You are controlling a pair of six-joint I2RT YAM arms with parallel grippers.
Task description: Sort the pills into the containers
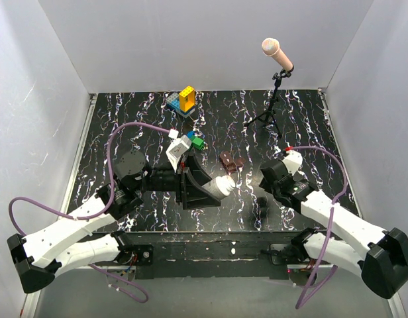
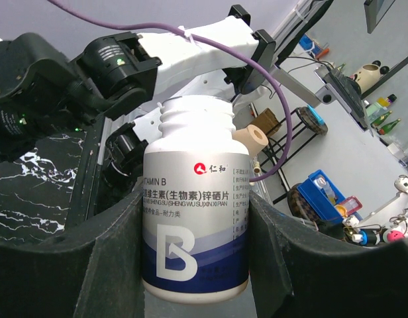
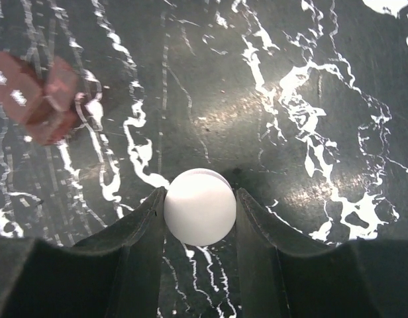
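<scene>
Marbled table [image 1: 310,132]. Left gripper [image 2: 196,199] clamps uncapped white bottle [image 2: 191,258]. Label reads "VITAMIN B", large "B", red 仁和 logo, legible only in left wrist view. Top view shows bottle held sideways, brown pill box [image 1: 230,161] on table just beyond it, between arms. Right gripper [image 3: 199,199] pinches white cap [image 3: 199,209]; cap unseen from top, pill box blurred upper left.

Two white-shelled arms [image 1: 65,238] with black joints, trailing purple cables [image 1: 109,156]

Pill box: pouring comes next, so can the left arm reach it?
Probably yes: the left gripper, shut on the open bottle, sits high above the pill box, nothing between them.
</scene>
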